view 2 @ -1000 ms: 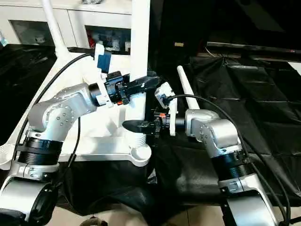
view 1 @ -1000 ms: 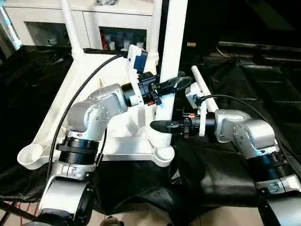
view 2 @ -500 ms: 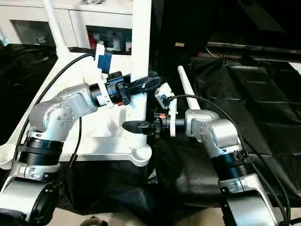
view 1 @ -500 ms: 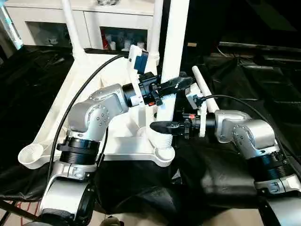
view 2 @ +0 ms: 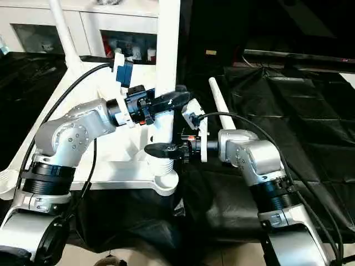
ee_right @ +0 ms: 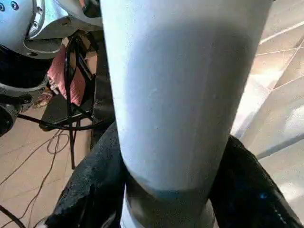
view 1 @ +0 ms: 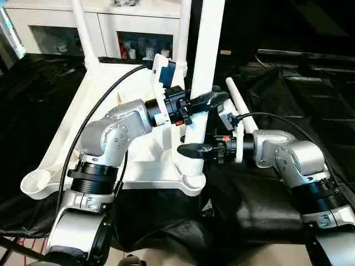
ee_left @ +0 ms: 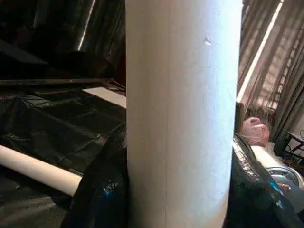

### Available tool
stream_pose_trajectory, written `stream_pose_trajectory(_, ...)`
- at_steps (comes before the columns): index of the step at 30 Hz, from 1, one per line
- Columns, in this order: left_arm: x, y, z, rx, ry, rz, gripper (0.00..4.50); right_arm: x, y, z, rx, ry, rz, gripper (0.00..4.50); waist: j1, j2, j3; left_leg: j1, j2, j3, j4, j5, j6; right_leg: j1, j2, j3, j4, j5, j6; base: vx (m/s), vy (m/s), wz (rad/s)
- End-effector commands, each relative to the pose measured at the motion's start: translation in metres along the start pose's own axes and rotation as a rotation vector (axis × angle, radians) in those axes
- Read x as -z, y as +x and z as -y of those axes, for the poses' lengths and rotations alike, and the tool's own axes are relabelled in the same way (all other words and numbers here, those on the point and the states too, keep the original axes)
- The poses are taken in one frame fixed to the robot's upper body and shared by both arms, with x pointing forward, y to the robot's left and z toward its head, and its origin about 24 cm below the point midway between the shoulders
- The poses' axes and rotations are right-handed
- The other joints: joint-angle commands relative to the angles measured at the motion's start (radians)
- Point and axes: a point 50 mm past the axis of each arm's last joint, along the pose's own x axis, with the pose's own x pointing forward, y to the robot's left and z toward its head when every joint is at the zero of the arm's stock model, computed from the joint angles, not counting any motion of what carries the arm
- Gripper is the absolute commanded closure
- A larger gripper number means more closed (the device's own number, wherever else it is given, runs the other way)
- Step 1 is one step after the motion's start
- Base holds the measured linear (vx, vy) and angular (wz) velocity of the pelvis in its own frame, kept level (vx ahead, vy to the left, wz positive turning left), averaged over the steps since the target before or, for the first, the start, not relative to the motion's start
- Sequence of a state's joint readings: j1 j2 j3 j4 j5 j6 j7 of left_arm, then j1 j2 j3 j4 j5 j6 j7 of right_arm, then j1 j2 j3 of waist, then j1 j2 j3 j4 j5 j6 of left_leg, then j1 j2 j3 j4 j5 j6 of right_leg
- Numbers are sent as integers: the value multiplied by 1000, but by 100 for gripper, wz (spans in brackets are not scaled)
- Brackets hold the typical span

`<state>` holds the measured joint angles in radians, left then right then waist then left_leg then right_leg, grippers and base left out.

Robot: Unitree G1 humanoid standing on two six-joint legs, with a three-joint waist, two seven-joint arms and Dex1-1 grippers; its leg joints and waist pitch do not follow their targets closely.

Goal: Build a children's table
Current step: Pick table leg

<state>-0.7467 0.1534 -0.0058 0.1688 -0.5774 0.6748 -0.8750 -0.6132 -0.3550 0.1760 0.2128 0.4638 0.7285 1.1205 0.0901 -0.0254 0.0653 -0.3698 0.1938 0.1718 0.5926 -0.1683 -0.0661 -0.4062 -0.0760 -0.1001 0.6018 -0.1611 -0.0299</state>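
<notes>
- Black sheet covers the surface; a spare leg lies beside the tabletop.
- Left hand and right hand clamp the upright leg.
- White cabinet stands behind.

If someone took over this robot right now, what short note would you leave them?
Left claw: shut on the upright leg, higher up.
Right claw: around the same leg just above the near corner socket; grip uncertain.
Tabletop: upside down, two far legs already standing.
One spare leg lies on the black cloth.
Left: seat this leg, then fit the spare in the empty near-left socket.
</notes>
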Motion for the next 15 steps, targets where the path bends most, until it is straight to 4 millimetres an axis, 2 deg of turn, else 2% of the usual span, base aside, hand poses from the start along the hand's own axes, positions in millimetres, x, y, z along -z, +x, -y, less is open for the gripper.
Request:
stream_pose_trajectory(1, -3, 4, 8, 63, 16, 4, 264, 4, -3, 6, 60, 13, -17, 184, 3, 3, -82, 10, 32, -8, -56, -157, 23, 67, -68, 52, -71, -248, -161, 0, 0, 0)
stream_pose_trajectory(3, -3, 4, 8, 66, 14, 2, 264, 4, -3, 6, 61, 15, -11, 165, 3, 2, -83, 8, 33, -7, -56, -155, 22, 68, -67, 53, -70, -236, -163, 0, 0, 0)
stream_pose_trajectory(15, -2, 4, 8, 69, 18, -4, 264, 4, -2, 0, 10, 32, -1, 165, 3, 1, -83, 9, 33, -7, -56, -157, 24, 67, -67, 52, -72, -253, -154, 0, 0, 0)
